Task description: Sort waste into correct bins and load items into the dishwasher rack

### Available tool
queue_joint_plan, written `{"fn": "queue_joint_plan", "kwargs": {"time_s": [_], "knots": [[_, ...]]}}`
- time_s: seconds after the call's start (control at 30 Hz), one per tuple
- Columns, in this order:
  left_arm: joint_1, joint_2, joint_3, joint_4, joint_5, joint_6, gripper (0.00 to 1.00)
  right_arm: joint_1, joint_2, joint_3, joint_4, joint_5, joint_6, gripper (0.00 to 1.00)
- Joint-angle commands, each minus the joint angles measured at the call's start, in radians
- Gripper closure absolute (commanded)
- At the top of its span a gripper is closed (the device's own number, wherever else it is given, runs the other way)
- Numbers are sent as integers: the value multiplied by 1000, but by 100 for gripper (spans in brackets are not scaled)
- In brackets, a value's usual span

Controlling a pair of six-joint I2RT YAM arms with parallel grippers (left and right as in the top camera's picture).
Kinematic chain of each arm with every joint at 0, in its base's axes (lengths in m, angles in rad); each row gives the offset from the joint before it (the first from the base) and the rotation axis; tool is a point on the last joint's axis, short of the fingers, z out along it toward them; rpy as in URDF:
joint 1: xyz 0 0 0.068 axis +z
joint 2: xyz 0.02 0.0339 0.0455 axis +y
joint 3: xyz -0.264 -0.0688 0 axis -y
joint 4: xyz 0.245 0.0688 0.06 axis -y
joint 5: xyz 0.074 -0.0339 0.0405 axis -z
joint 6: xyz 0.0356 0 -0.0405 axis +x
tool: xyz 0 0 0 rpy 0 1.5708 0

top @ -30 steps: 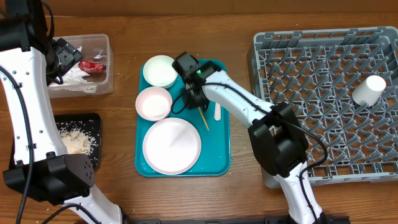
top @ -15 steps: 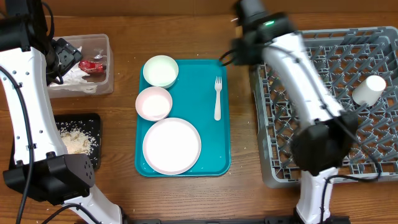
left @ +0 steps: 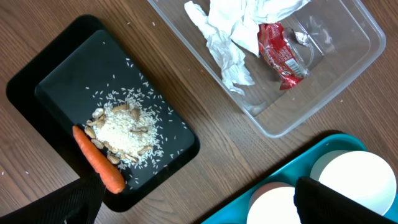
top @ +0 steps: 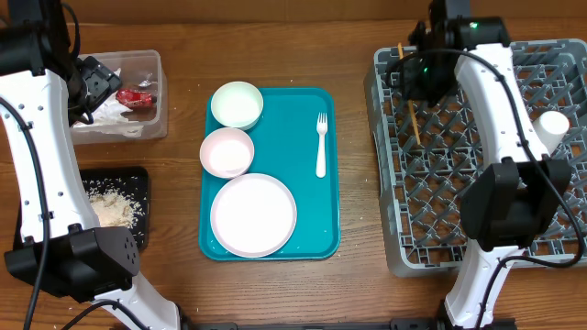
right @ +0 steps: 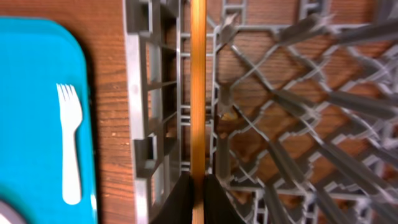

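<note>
The right end effector point(top: 420, 81) is hovering over the far left corner of the rack point(top: 486, 211). Its fingers point(right: 214, 200) are pressed together, pinching the chopsticks point(top: 411, 115). In the right wrist view they are showing as one thin wooden stick, running just inside the rack's left wall. Whether the free end is touching the grid cannot be told. A cup point(top: 553, 126) is standing upside down at the rack's right edge, well apart from the chopsticks.

The teal tray point(top: 316, 215) is sitting on the counter point(top: 358, 293) just left of the rack. It is carrying a fork point(top: 321, 145) on its right side. On its left side a bowl point(top: 237, 104), a pinkish bowl point(top: 227, 151) and a plate point(top: 253, 214) are lining up from far to near.

The left end effector point(left: 208, 202) is hanging above the counter between the tub point(left: 348, 74) and the black tray point(left: 56, 74). Its fingers point(left: 339, 199) are spread wide and gripping nothing. The tub is holding a napkin point(left: 230, 31) and a wrapper point(left: 280, 53), which are touching each other. The black tray is holding scraps point(left: 124, 130), with a carrot point(left: 98, 168) lying against them at the tray's edge.
</note>
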State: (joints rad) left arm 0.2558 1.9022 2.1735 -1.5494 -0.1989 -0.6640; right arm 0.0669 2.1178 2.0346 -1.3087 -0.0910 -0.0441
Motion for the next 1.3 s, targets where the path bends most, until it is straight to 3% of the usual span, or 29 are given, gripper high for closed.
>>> {"fn": "queue_joint_plan", "kwargs": {"time_s": [0.0, 0.2, 0.4, 0.63, 0.87, 1.07, 1.27], "knots": [[-1, -2, 8, -2, -13, -20, 0, 5, -14, -102, 59, -27, -12, 76], [-1, -2, 8, -2, -13, -20, 0, 11, -16, -106, 57, -31, 12, 54], [-1, -2, 8, -2, -13, -20, 0, 25, -35, -34, -30, -42, 69, 54], [-1, -2, 8, -2, -13, -20, 0, 138, -118, -11, -33, -45, 166, 52], [-1, -2, 8, -2, -13, -20, 0, 308, -92, -48, 89, -29, 352, 40], [-1, -2, 8, -2, -13, -21, 0, 430, -10, -149, 241, 96, 470, 39], [-1, -2, 8, -2, -13, -20, 0, 455, 63, -199, 294, 179, 547, 39]]}}
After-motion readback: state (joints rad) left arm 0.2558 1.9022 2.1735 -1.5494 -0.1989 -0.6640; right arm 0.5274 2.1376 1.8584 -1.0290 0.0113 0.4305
